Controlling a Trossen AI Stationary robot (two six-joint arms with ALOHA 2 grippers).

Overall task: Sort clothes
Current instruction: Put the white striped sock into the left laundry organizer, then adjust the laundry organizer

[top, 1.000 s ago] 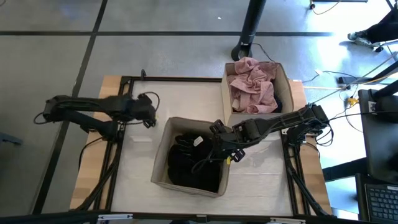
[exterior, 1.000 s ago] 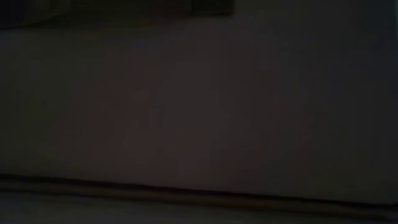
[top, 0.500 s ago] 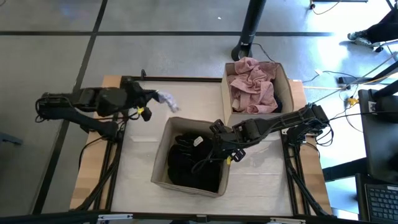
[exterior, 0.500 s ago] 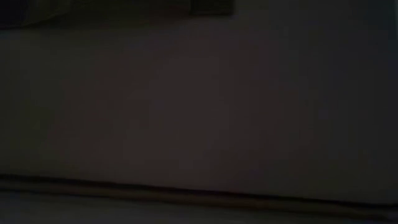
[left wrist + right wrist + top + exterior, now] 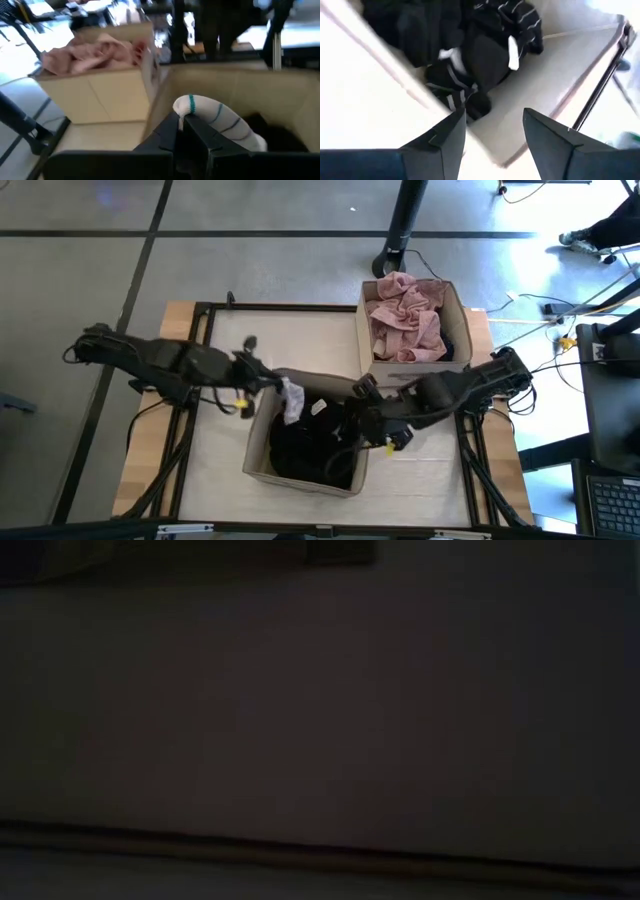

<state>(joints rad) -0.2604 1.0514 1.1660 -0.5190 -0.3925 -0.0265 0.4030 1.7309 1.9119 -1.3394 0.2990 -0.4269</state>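
Observation:
My left gripper (image 5: 277,387) is shut on a small white piece with green stripes (image 5: 291,400), also in the left wrist view (image 5: 220,122), over the left rim of the near beige box (image 5: 262,435). That box holds black garments (image 5: 310,442) and dark striped pieces (image 5: 512,20). My right gripper (image 5: 368,423) is open and empty over the same box's right rim; its wrist view (image 5: 494,127) looks down on the black garments. The dusty pink garment (image 5: 405,320) lies piled in the far beige box (image 5: 462,330). The low view is dark and shows nothing. My left gripper pinches the white striped piece between its two fingers at a rounded, folded end by a green stripe (image 5: 189,106). The fingers come about level from the table's left. The piece is lifted clear and droops beyond the fingertips over the inside of the near box.
The two boxes stand close together, the far one at the table's back right. Bare white table top (image 5: 225,440) lies left of the near box and at the far middle (image 5: 300,335). A black frame (image 5: 200,380) runs round the table.
My left gripper has carried the white striped piece from the table's far left part toward the right and near edge, to the near box's left rim; the piece now droops over the box. My right gripper has shifted a little toward the right edge of that box.

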